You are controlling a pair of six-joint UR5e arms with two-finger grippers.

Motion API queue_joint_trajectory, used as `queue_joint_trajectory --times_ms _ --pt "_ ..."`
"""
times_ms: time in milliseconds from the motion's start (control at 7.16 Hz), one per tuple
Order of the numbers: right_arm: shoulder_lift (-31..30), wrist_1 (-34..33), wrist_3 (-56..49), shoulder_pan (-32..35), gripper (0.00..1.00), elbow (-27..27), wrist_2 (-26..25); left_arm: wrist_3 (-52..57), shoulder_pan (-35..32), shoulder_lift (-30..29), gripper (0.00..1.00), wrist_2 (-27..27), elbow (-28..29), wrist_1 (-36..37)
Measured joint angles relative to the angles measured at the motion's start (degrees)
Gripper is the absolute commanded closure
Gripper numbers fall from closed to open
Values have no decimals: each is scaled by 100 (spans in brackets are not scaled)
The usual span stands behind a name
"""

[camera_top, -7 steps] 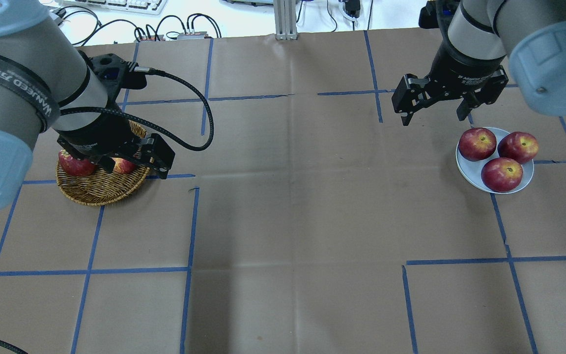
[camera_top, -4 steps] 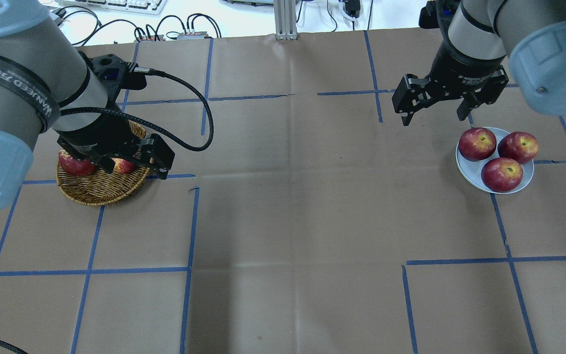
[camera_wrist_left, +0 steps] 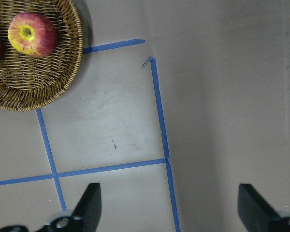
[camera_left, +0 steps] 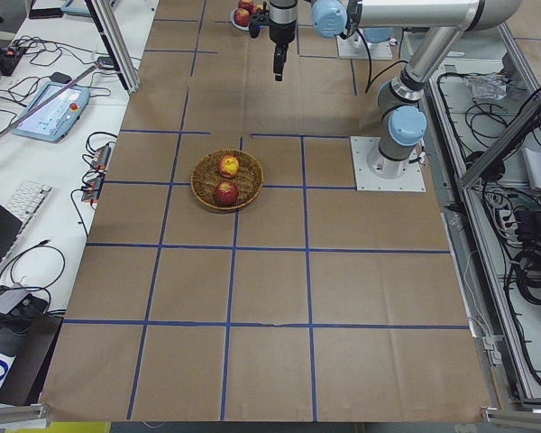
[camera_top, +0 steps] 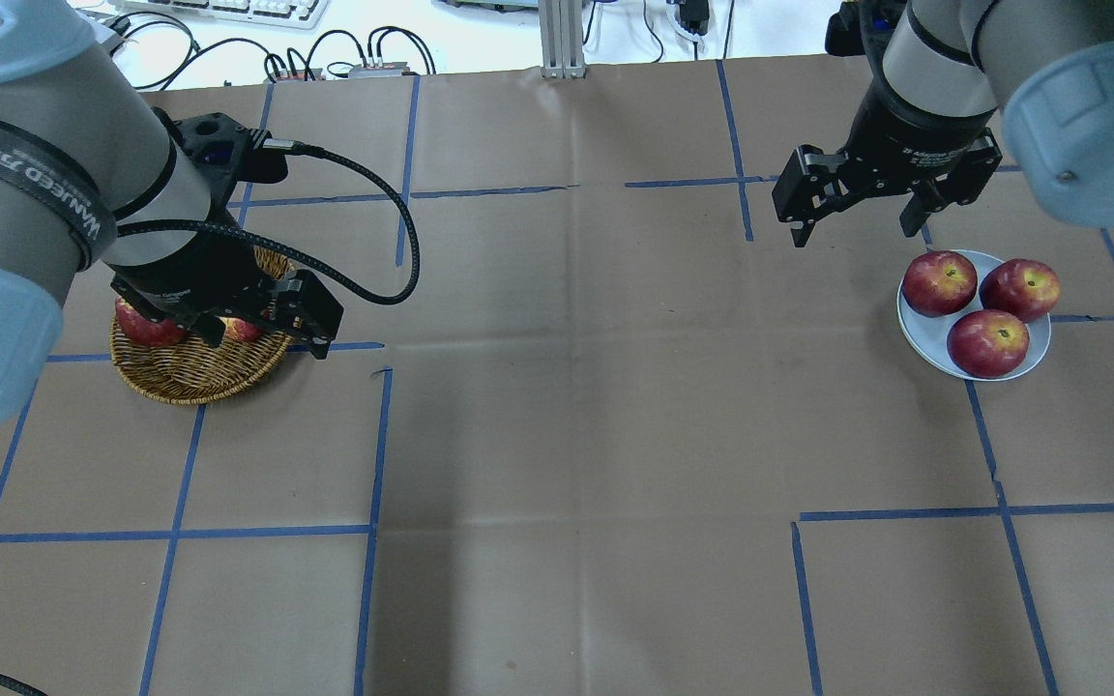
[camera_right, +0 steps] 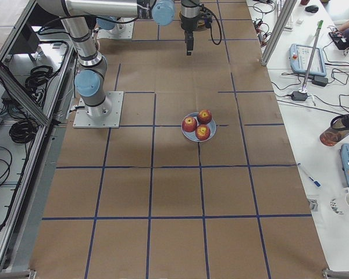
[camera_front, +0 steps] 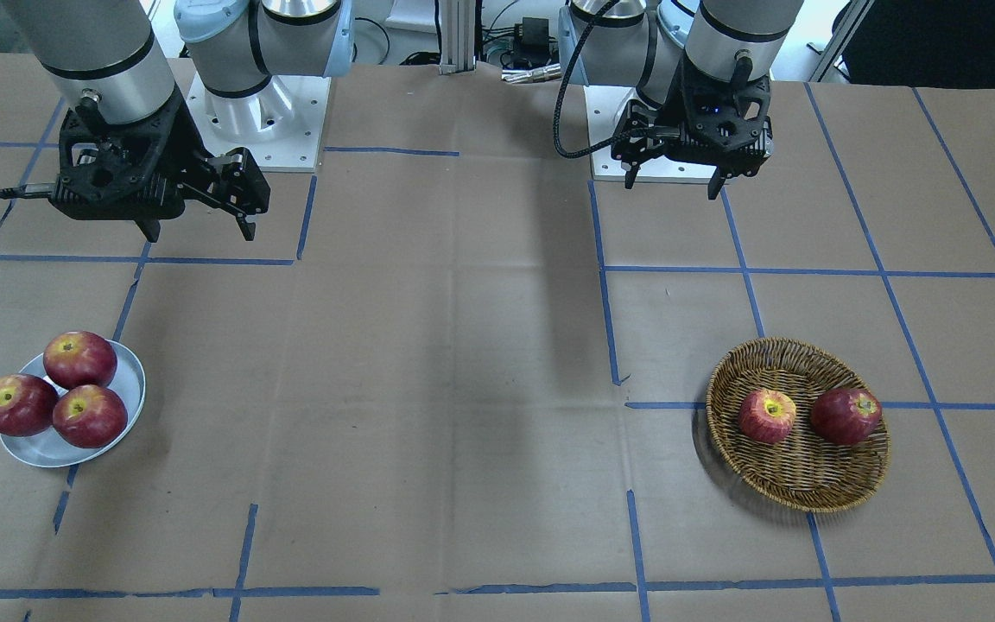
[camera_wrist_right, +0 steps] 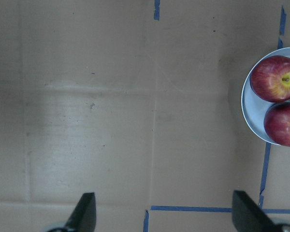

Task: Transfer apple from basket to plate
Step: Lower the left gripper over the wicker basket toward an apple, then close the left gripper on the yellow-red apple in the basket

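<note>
The apple (camera_front: 767,415), pinkish-red with a yellow stem patch, lies in the wicker basket (camera_front: 800,484) beside a darker red apple (camera_front: 846,415). It also shows in the left wrist view (camera_wrist_left: 31,33) and partly in the overhead view (camera_top: 243,331). My left gripper (camera_front: 670,186) is open and empty, high above the table. In its wrist view the basket (camera_wrist_left: 34,92) sits off to the upper left of the gripper. My right gripper (camera_front: 199,231) is open and empty, above the table near the plate (camera_front: 130,380). The plate (camera_top: 1040,353) holds three dark red apples.
The table is brown paper with blue tape lines. In the overhead view the left arm (camera_top: 54,193) hides much of the basket (camera_top: 190,377). Cables and keyboards lie beyond the far table edge (camera_top: 228,10). The plate's rim shows in the right wrist view (camera_wrist_right: 249,106).
My left gripper has drifted slightly and covers a little more of the basket's apples in the overhead view. The right gripper has barely moved. Both stay open.
</note>
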Motion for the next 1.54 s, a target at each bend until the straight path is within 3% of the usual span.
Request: queue_joint_trajectory --times_ms 699,1118,1537 --pt "0 0 -6 0 0 0 0 2 5 -110 0 171 46 149" --pt "0 1 -7 0 0 0 0 284 42 -470 0 177 -72 1000" --pt "0 1 -6 0 0 0 0 1602 469 -1251 0 182 -166 1873"
